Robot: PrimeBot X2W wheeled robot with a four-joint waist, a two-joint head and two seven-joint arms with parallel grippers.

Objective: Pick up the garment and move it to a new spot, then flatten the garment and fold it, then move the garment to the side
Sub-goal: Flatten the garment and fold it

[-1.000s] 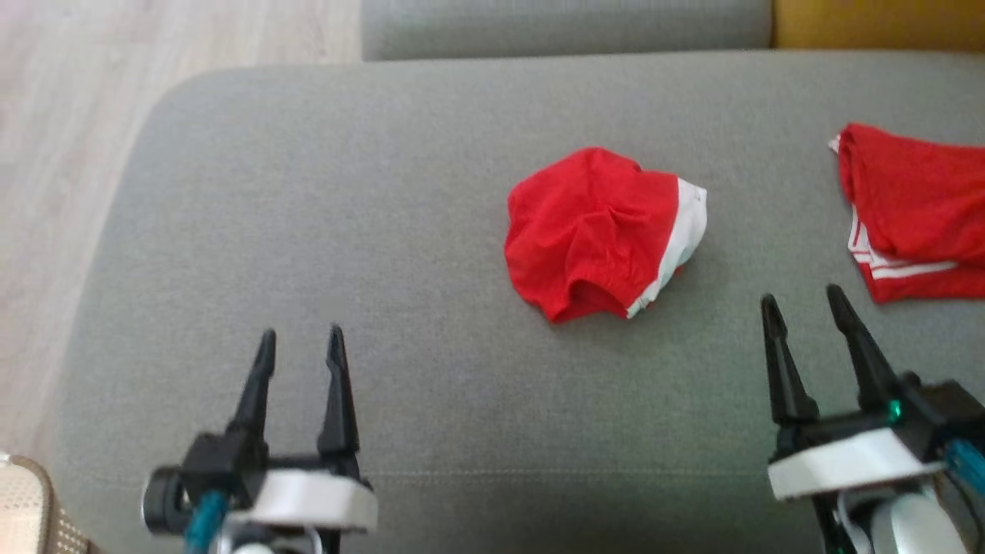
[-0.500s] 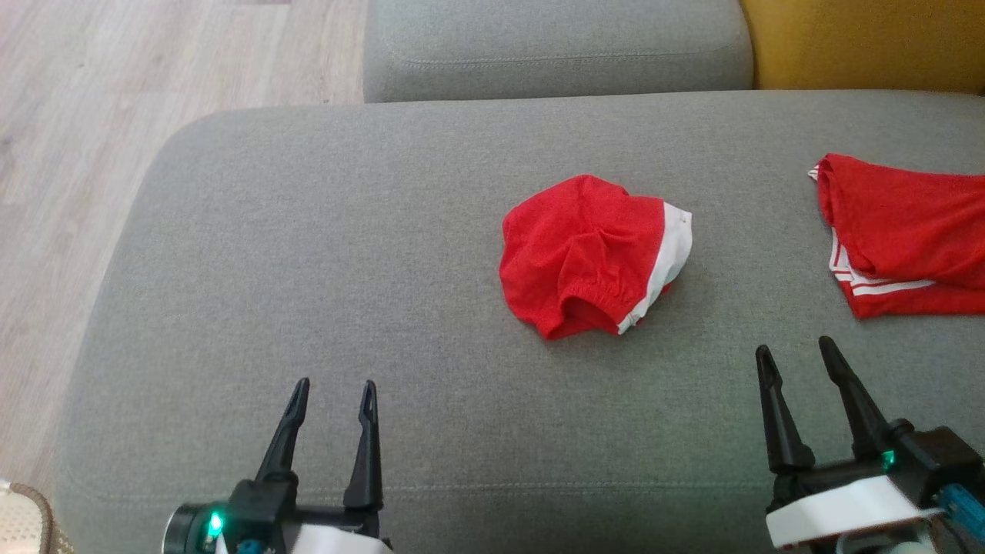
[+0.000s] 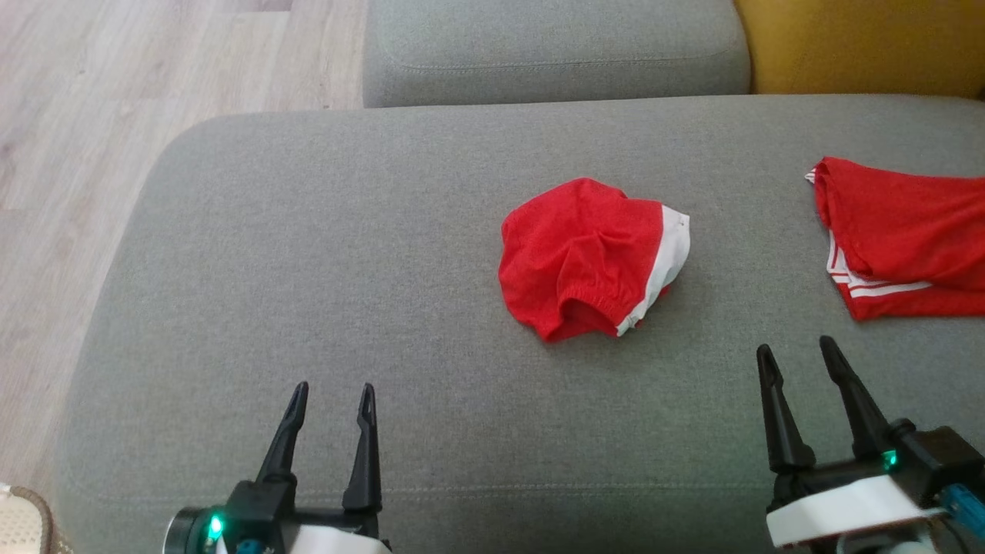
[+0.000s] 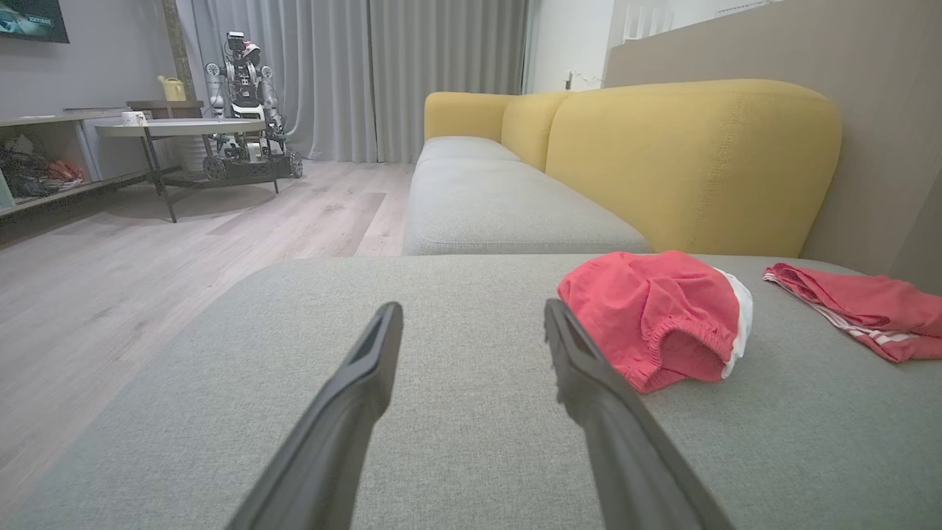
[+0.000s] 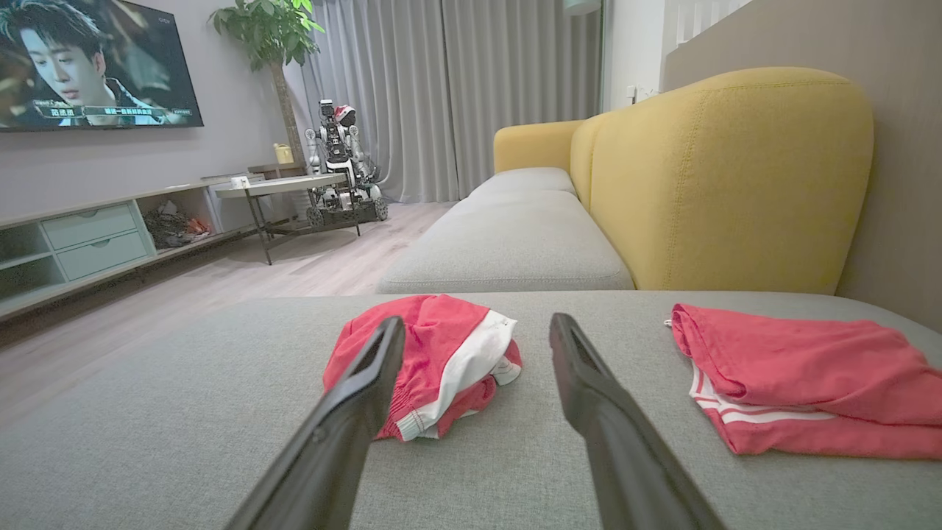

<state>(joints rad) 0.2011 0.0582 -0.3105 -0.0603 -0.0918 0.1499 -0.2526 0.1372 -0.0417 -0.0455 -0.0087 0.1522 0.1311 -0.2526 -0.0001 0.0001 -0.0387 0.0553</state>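
Observation:
A crumpled red garment (image 3: 585, 254) with a white band lies bunched in the middle of the grey sofa cushion (image 3: 346, 231). My left gripper (image 3: 334, 388) hovers open near the cushion's front edge, well to the garment's left, and holds nothing. The right gripper (image 3: 795, 346) is open too, off the garment's front right, and holds nothing. In the left wrist view the garment (image 4: 655, 316) sits just right of my open left gripper (image 4: 471, 309). In the right wrist view the garment (image 5: 434, 346) lies partly behind the left finger of my right gripper (image 5: 477, 322).
A second red garment (image 3: 900, 231) with white stripes lies folded at the cushion's right end. A yellow backrest (image 3: 862, 46) and another grey cushion (image 3: 554, 54) lie beyond. Wooden floor (image 3: 61, 154) runs along the left edge. A low table (image 5: 287, 188) and another robot (image 5: 340, 165) stand across the room.
The head camera moved, so the whole picture slid downward. The crumpled garment keeps its shape and place on the cushion. Both grippers stay open.

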